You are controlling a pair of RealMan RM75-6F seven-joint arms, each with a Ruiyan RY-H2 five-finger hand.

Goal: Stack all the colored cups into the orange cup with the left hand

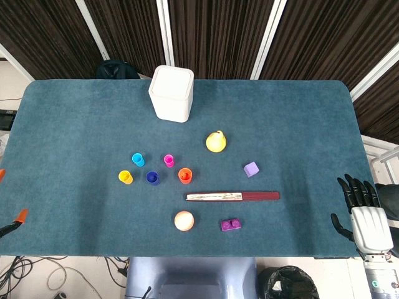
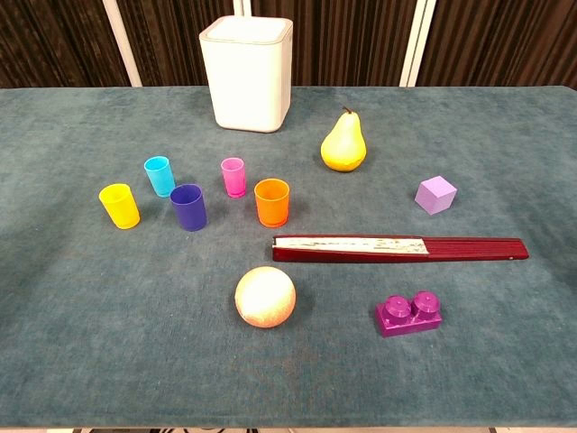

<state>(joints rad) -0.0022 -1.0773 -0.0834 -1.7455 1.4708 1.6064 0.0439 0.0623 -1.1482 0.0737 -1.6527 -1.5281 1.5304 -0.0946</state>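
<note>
On the table's left-centre we see the orange cup [image 2: 271, 201] upright, the other cups just leftward, nearer our left hand, while the right hand [image 1: 363, 212] idles far right, fingers [image 1: 356, 189] spread, empty.

The table [image 2: 505, 361] wears a matt teal cloth with a short, felt-like nap. The 5 cups look like smooth plastic with a slight sheen: orange cup [image 2: 272, 201], pink cup [image 2: 233, 176], dark blue cup [image 2: 188, 207], light blue cup [image 2: 160, 175] and yellow cup [image 2: 119, 205]. The far white bin [image 2: 246, 74] is matt plastic. The pear [image 2: 343, 145] is glossy; the near ball [image 2: 265, 297] looks rough and grainy. The purple brick [image 2: 409, 314] shines like plastic.
</note>
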